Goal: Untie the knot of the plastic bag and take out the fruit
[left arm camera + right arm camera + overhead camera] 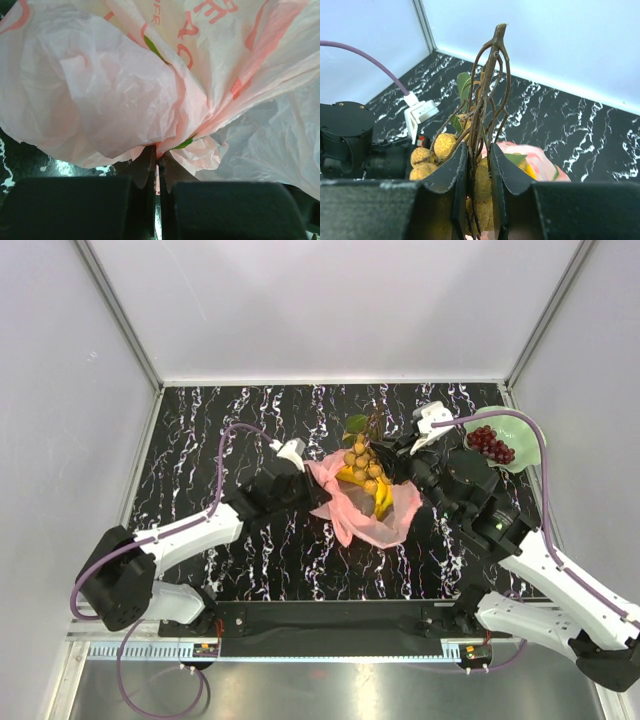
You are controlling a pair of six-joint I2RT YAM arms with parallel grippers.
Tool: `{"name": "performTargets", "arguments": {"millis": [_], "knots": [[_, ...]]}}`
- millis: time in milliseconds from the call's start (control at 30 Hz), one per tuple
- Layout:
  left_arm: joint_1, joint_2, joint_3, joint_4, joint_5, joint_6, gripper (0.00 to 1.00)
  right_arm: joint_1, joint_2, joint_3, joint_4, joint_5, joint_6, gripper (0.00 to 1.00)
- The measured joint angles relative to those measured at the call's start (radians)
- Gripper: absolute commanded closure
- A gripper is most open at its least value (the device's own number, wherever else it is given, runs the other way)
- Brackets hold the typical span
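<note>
The right gripper [479, 150] is clenched on the woody stems of the brown fruit cluster [442, 147], just above the fruit. The lift should probably go straight up and slowly, so the twigs neither slip nor snag the film. The left gripper [158, 157] is pinched tight on a gathered fold of the plastic bag [100, 90], which should anchor it. The bag lies open at the middle of the table [250, 560] with bananas [381, 496] inside, while grapes [491, 444] sit on the green plate [527, 428]. Both arms reach forward and inward, flanking the bag.
</note>
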Motion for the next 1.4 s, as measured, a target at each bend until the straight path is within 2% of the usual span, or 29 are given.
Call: {"name": "performTargets", "arguments": {"millis": [100, 200, 333, 433, 533, 733, 900, 1067, 1200, 1400], "knots": [[0.0, -0.012, -0.032, 0.002, 0.003, -0.002, 1.0, 0.0, -0.013, 0.0, -0.028, 0.016, -0.007, 1.0], [0.001, -0.04, -0.079, 0.011, 0.003, -0.006, 1.0, 0.0, -0.031, 0.014, -0.05, 0.074, -0.008, 1.0], [0.001, -0.102, -0.16, 0.018, 0.003, -0.009, 1.0, -0.005, 0.034, 0.164, -0.108, 0.209, -0.015, 1.0], [0.001, -0.158, -0.214, 0.016, 0.002, -0.009, 1.0, -0.065, 0.13, 0.294, -0.12, 0.284, -0.008, 1.0], [0.001, -0.2, -0.245, 0.011, 0.003, -0.009, 1.0, -0.234, 0.214, 0.372, -0.156, 0.297, 0.045, 1.0], [-0.002, -0.291, -0.286, -0.014, 0.003, -0.009, 1.0, -0.698, 0.432, 0.437, -0.241, 0.221, 0.212, 1.0], [-0.004, -0.377, -0.3, -0.051, 0.003, -0.008, 1.0, -0.944, 0.658, 0.457, -0.302, 0.193, 0.328, 1.0], [-0.004, -0.407, -0.295, -0.111, 0.003, -0.003, 1.0, -1.049, 0.829, 0.479, -0.331, 0.183, 0.402, 1.0], [-0.006, -0.407, -0.27, -0.187, -0.001, 0.003, 1.0, -1.094, 0.869, 0.494, -0.319, 0.162, 0.439, 1.0], [-0.013, -0.407, -0.258, -0.233, -0.006, -0.002, 1.0, -1.157, 0.951, 0.613, -0.279, 0.133, 0.474, 1.0]]}}
